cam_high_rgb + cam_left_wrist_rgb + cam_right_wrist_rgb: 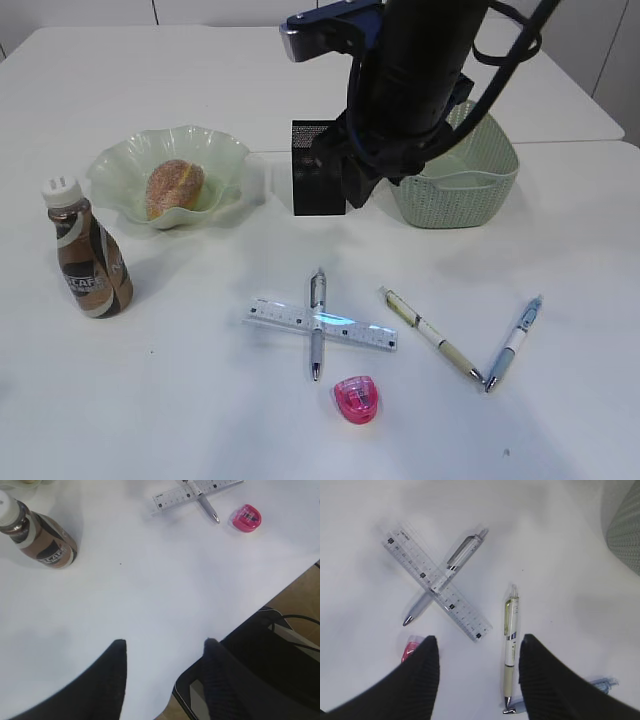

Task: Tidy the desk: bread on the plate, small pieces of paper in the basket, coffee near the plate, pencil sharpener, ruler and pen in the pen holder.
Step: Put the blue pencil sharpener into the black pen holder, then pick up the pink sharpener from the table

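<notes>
Right pincer hung spread and empty above the table, over the ruler crossing a grey pen; left pincer likewise spread, empty. Risk: gripping one crossed item could drag the other.

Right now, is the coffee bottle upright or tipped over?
Upright. The coffee bottle stands on its base on the desk, white cap on top, beside the plate.
</notes>
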